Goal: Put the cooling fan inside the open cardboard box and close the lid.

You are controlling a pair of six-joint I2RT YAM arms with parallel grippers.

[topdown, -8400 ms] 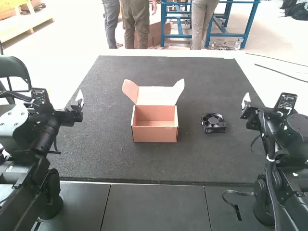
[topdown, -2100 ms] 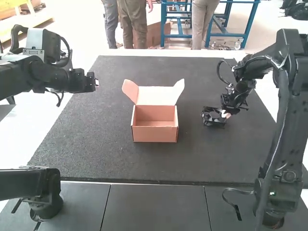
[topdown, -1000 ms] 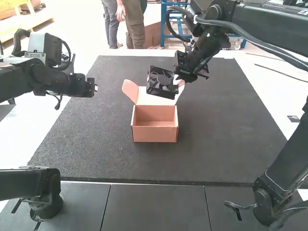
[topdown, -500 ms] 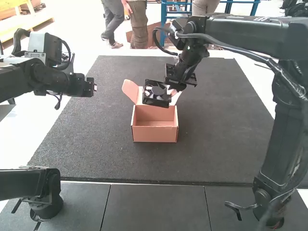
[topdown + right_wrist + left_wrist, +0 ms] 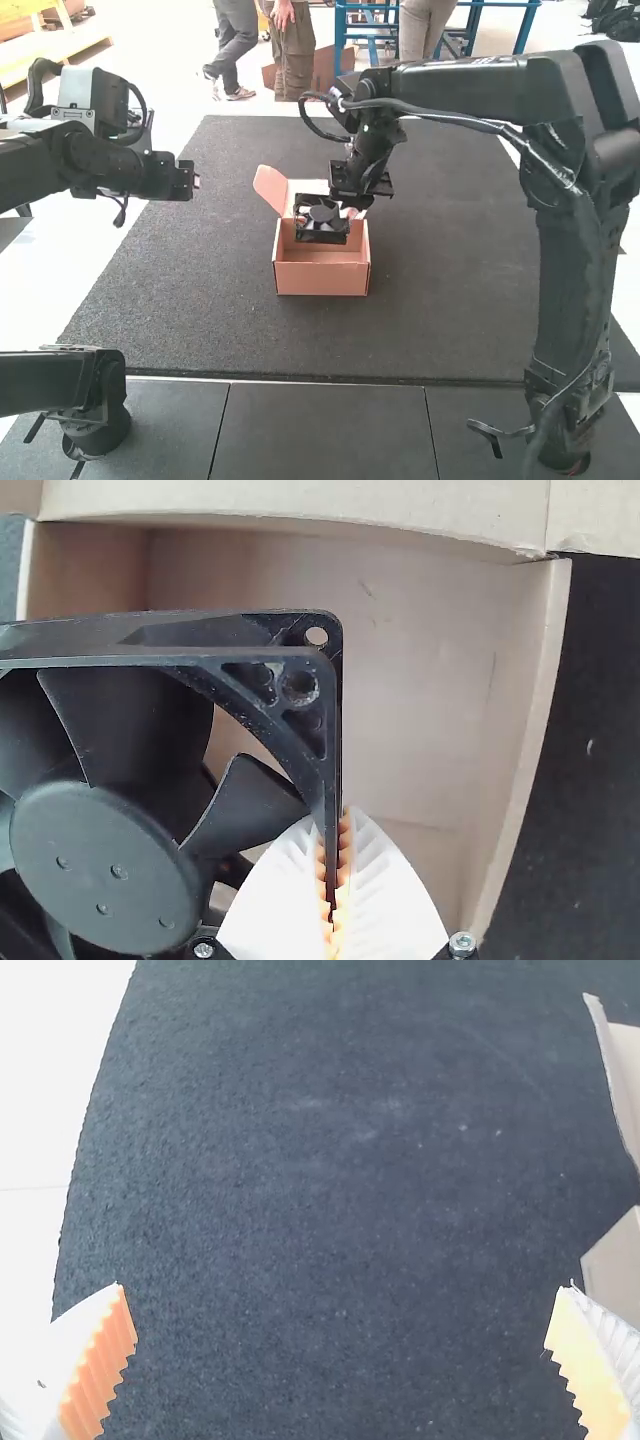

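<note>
Now the right gripper [image 5: 349, 206] is clamped narrow on one edge of the cooling fan [image 5: 322, 220]. In the right wrist view its white ribbed fingers [image 5: 385, 900] pinch the black frame of the fan [image 5: 150, 780] between the orange pads. The fan hangs tilted just below the gripper, toward the left arm's side, at the mouth of the cardboard box [image 5: 322, 270], with the box's inner wall [image 5: 430, 730] right behind it. It does not touch the box floor. The lid [image 5: 325, 198] stands open behind the gripper. The left gripper [image 5: 190, 180] hovers well apart over the black mat [image 5: 180, 290], its fingers [image 5: 95, 1360] spread wide and holding nothing.
</note>
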